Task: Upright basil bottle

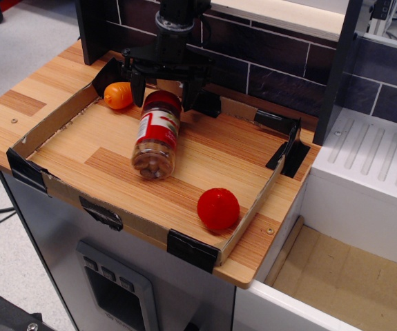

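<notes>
The basil bottle lies on its side in the shallow cardboard tray. Its red cap points to the back wall and its clear bottom, showing brownish contents, points to the front. My gripper is low over the cap end. Its black fingers stand open on either side of the red cap, close to it. I cannot tell whether they touch the cap.
An orange carrot-like toy lies in the tray's back left corner, just left of the gripper. A red ball sits near the front right corner. A dark brick wall rises behind the tray, and a white unit stands at the right.
</notes>
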Robot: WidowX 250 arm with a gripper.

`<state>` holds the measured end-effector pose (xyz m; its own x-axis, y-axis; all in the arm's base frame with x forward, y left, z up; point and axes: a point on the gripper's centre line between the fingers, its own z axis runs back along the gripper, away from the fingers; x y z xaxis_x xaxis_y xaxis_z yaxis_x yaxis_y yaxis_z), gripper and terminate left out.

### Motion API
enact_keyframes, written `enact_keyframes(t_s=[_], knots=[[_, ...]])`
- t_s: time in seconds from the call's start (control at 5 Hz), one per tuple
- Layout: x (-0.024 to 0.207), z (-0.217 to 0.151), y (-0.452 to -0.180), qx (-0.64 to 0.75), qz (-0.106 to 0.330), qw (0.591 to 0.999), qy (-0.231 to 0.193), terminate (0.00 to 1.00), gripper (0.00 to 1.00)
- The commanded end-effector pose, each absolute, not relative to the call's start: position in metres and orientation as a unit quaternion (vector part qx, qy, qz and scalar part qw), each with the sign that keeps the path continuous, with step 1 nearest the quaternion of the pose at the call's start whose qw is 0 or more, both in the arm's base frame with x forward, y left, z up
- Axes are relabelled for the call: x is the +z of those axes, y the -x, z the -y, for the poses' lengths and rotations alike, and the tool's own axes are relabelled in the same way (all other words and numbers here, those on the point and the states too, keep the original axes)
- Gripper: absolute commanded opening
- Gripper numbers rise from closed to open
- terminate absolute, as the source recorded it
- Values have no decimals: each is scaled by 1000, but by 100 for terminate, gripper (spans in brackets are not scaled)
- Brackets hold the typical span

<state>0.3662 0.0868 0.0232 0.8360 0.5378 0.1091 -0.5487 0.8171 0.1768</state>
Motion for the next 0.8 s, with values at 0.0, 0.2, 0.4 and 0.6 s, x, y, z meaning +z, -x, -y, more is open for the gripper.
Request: enact_keyframes(t_s=[0.0,0.2,0.4,0.6], knots=[[26,-88,-370,276,49,953,-111,0,100],[22,-87,-367,271,48,954,-116,0,100],[21,-87,-365,266,48,956,-117,0,100],[34,-85,-369,270,57,956,-103,0,0]])
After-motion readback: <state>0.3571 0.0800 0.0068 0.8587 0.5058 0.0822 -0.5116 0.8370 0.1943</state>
